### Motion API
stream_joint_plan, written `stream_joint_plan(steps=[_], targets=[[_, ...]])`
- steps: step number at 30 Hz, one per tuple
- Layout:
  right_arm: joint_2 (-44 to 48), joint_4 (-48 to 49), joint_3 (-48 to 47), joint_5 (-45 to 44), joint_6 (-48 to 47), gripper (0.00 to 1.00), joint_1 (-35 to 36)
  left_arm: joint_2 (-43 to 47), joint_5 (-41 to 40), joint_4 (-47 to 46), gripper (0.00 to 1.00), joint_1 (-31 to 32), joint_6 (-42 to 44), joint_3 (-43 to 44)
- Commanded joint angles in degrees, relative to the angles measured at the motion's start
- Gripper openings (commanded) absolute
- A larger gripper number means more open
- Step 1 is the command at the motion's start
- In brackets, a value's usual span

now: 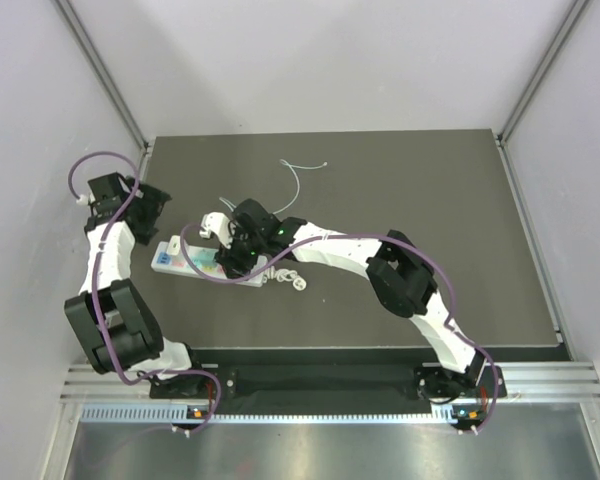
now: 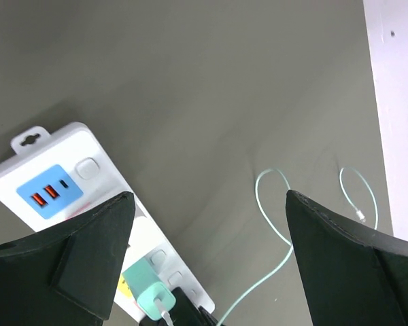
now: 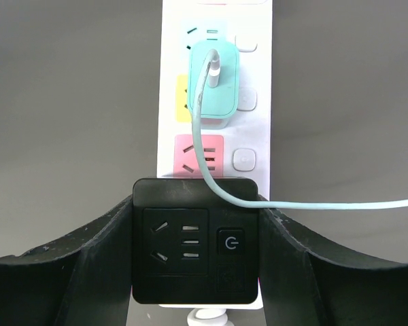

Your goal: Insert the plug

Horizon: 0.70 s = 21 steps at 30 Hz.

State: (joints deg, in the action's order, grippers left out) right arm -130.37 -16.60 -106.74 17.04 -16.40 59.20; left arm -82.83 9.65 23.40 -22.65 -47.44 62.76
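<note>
On the dark table [image 1: 430, 170], the white power strip [image 3: 258, 122] lies left of centre. Left gripper [image 2: 207, 204]: fingers spread wide, nothing between them, above the strip's USB end. Right gripper [image 3: 196, 238]: fingers pressed against both sides of the black plug adapter [image 3: 183, 244], which sits over the strip's end socket, just beside the pink socket. Cannot tell whether its prongs are seated. Mint charger [image 3: 221, 88] stands over the yellow socket. Its pale wire [image 3: 326, 204] crosses the adapter's top edge.
</note>
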Motion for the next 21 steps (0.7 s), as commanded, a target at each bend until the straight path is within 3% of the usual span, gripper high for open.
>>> stream_joint_plan(steps=[1, 3, 4, 7, 8, 9, 11, 17, 21], targets=[[-2.45, -6.96, 3.56, -1.31, 1.37, 0.12, -0.31, 3.9, -1.56, -1.42, 0.96, 2.08, 2.17, 1.05], [-0.6, -6.17, 3.03, -1.39, 1.46, 0.23, -1.27, 3.9, 0.27, -1.95, 0.96, 2.18, 2.53, 1.31], [1.5, -5.64, 3.2, -1.57, 1.38, 0.39, -1.45, 3.81, 3.24, -2.04, 0.96, 2.26, 2.79, 2.09], [5.81, -2.48, 4.52, -1.57, 0.76, 0.65, -2.07, 4.25, 8.35, -3.26, 0.96, 2.44, 3.14, 2.8], [6.52, -2.38, 4.35, -0.87, 0.67, 0.71, -2.42, 4.86, 8.37, -3.62, 0.96, 2.7, 3.32, 2.8], [7.83, -2.65, 3.56, -0.78, 0.67, 0.84, -2.42, 6.35, 8.28, -3.88, 0.97, 2.79, 3.58, 2.8], [9.42, -3.08, 2.94, -0.69, 0.58, 0.97, -2.51, 8.46, 8.1, -4.5, 0.98, 3.23, 4.8, 2.8], [19.26, -2.13, 7.5, 0.37, 2.95, 1.0, -2.69, 9.35, 14.76, -2.75, 0.98, 4.9, 11.04, 6.32], [28.48, 0.42, 18.8, -3.05, 11.97, 1.0, -3.65, 11.54, 13.75, -0.38, 0.98, 11.39, 17.46, 7.29]])
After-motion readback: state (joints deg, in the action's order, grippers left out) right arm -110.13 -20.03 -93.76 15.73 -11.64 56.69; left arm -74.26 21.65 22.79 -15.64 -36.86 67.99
